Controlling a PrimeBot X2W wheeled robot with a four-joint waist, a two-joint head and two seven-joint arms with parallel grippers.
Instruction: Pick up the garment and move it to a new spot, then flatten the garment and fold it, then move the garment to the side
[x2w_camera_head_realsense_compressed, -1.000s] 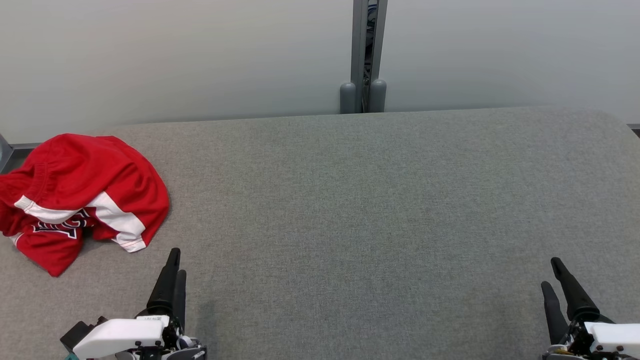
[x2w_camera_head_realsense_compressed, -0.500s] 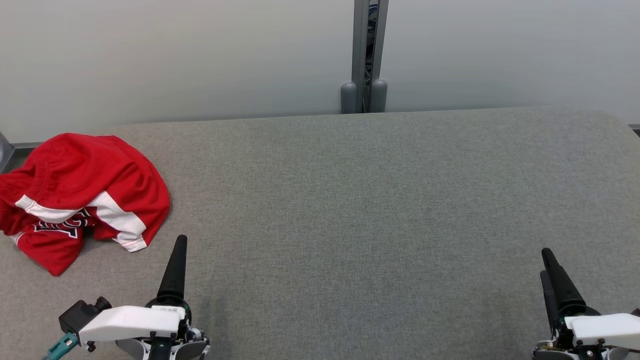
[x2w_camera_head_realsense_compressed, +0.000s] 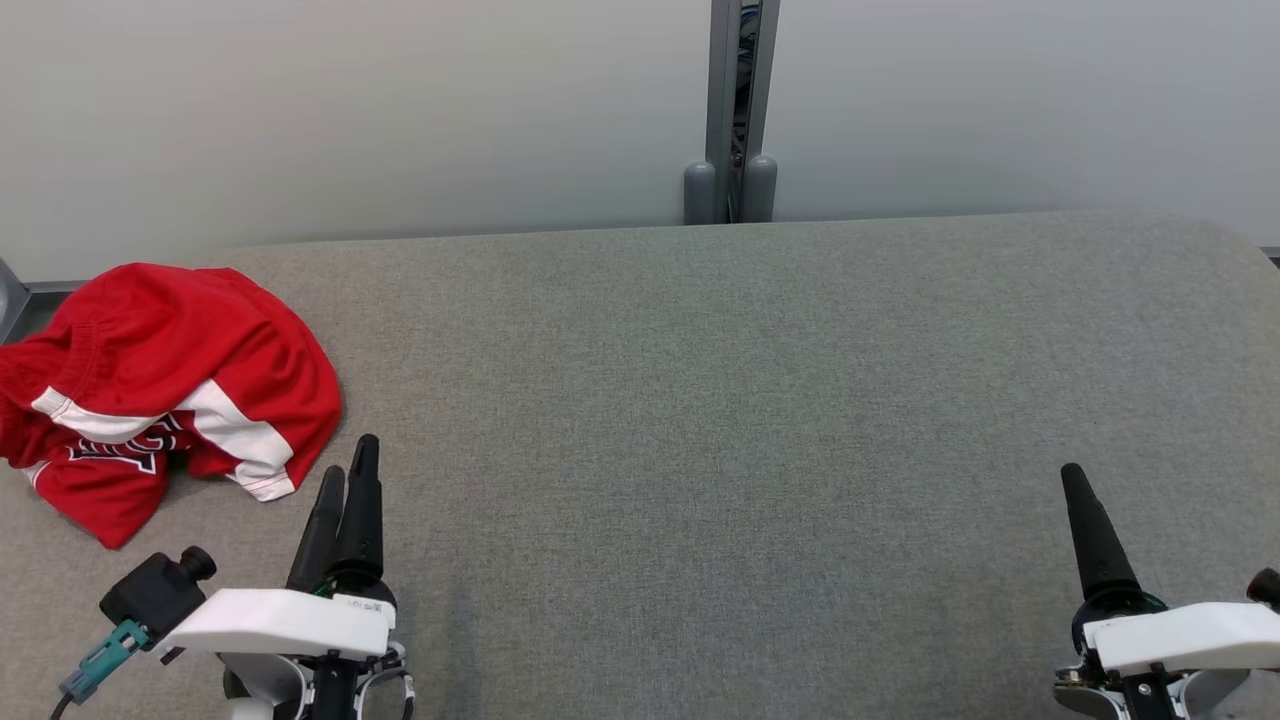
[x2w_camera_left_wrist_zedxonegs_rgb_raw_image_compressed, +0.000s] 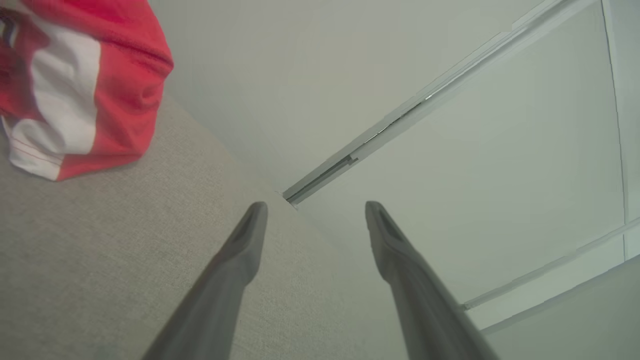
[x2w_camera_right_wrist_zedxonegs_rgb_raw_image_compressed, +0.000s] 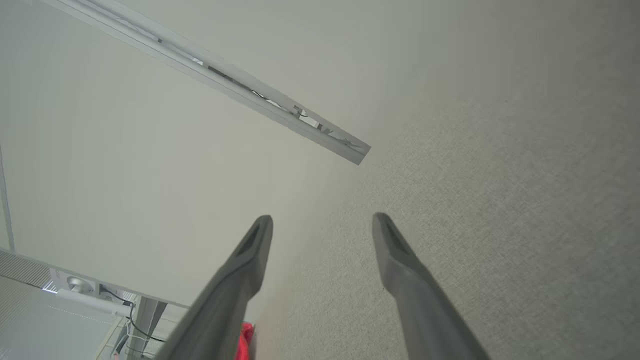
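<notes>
Your garment (x2w_camera_head_realsense_compressed: 170, 390) lies crumpled and unheld at the left edge of the table (x2w_camera_head_realsense_compressed: 750, 400). Your left gripper (x2w_camera_head_realsense_compressed: 350, 457) hovers near it, jaws spread, likely staged to grab. Your right gripper (x2w_camera_right_wrist_zedxonegs_rgb_raw_image_compressed: 322, 219), also spread and empty, sits near the front-right corner.

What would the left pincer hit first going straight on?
Likely nothing soon: the left pincer points over bare table toward the far wall; the red garment sits left of that line.
</notes>
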